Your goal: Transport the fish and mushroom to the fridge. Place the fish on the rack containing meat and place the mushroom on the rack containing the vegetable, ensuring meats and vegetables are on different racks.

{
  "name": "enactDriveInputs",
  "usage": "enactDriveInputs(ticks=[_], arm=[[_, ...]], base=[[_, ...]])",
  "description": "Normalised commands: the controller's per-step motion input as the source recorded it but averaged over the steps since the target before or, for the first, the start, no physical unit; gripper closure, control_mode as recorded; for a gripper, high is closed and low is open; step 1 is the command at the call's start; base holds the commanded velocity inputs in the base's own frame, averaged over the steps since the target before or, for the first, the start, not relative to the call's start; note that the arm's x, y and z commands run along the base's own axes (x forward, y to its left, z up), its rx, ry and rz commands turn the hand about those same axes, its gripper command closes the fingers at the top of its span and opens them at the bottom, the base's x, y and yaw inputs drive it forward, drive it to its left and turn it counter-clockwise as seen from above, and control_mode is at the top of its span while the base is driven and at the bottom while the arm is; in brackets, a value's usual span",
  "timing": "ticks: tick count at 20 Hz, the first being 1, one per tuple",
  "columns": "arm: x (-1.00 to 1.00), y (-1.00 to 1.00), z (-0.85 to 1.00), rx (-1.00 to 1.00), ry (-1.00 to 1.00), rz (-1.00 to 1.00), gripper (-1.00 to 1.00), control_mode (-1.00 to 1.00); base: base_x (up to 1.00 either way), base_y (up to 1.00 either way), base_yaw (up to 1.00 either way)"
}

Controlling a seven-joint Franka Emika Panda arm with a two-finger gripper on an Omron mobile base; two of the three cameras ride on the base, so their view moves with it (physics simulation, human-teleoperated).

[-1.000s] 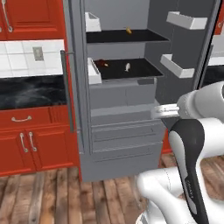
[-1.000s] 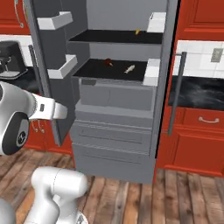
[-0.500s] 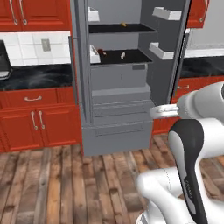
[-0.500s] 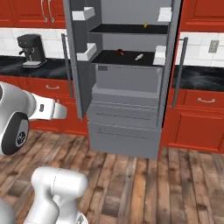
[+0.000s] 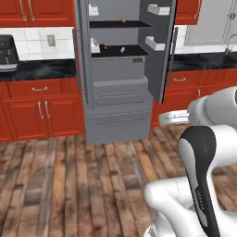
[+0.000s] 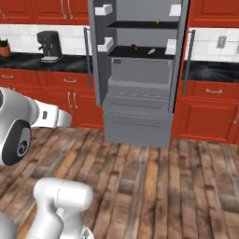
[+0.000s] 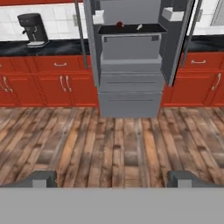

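Meanwhile, the tall grey metal fridge (image 5: 121, 74) stood open, well away across the wooden floor (image 5: 69, 185).
From the left base view, the small orange carrot (image 5: 123, 20) lay on the higher black shelf (image 5: 118, 24); the dark red meat piece (image 5: 103, 46) and slender pale fish (image 5: 123, 48) lay on the lower black shelf (image 5: 118, 52). From the right base view, a black coffee machine (image 6: 49, 45) sat on the dark counter (image 6: 28, 61). From the hand view, the pincer (image 7: 114, 178) was spread wide, holding nothing; I cannot tell where the mushroom was.
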Motion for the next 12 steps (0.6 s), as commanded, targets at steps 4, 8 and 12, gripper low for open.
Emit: enactDriveInputs(ticks=[4, 8, 12], arm=[[0.00, 0.00, 0.00, 0.00, 0.00, 0.00, -1.00, 1.00], [0.00, 0.00, 0.00, 0.00, 0.00, 0.00, -1.00, 1.00], [0.00, 0.00, 0.00, 0.00, 0.00, 0.00, -1.00, 1.00]], base=[[-1.00, 0.02, 0.00], [-1.00, 0.00, 0.00], [-1.00, 0.00, 0.00]])
